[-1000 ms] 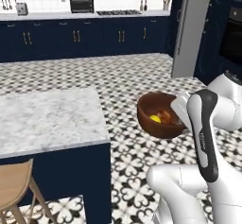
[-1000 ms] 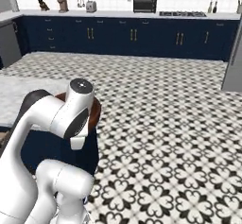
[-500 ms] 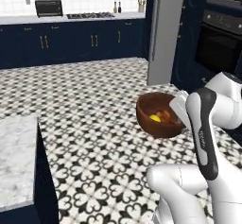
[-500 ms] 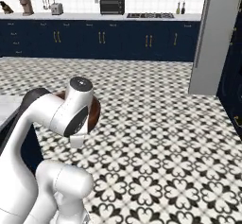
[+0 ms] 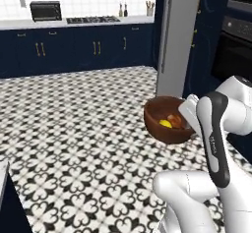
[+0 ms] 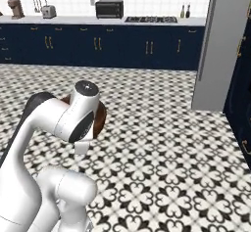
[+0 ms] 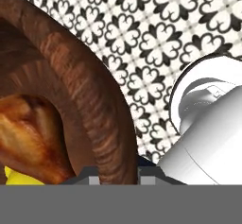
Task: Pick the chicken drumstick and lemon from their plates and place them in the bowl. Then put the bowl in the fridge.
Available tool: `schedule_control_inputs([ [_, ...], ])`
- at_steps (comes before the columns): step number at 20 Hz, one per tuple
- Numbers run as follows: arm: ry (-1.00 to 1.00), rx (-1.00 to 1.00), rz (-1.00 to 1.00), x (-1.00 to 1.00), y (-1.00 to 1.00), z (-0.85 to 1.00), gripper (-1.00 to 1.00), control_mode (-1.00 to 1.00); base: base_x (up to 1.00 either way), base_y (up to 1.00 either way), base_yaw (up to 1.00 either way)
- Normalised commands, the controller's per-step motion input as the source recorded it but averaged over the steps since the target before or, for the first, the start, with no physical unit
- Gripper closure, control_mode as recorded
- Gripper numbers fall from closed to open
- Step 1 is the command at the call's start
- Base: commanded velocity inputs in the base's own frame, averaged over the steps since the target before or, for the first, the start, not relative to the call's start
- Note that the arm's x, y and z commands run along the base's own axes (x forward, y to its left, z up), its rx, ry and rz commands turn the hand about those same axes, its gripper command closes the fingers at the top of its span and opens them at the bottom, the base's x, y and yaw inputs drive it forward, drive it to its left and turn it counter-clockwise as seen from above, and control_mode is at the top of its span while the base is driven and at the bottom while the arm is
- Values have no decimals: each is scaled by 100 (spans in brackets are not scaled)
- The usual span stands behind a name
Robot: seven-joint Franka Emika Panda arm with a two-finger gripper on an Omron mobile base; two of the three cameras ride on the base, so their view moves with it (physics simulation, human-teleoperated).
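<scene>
Fingers clamp the bowl (image 5: 169, 120) rim between them, drumstick (image 7: 28, 138) and lemon (image 5: 166, 124) inside, while the fridge (image 5: 178, 35) stands ahead, beyond the bowl.

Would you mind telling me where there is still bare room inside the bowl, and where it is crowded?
In the bowl, the far inner wall and rim are bare. The bottom is crowded: the lemon lies beside the chicken drumstick. The gripper straddles the near rim.

The arm hides most of the bowl (image 6: 100, 118) in the right base view. The fridge (image 5: 177, 35) is cut off at the top. The lemon (image 7: 19, 178) is mostly hidden.
</scene>
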Motion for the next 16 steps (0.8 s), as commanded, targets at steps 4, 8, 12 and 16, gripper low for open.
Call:
schedule_control_inputs([
  [4,0,0,0,0,0,0,100,100,100,-3,12],
  [8,0,0,0,0,0,0,100,100,100,0,10],
  [12,0,0,0,0,0,0,100,100,100,0,8],
  [16,0,0,0,0,0,0,100,100,100,11,0],
])
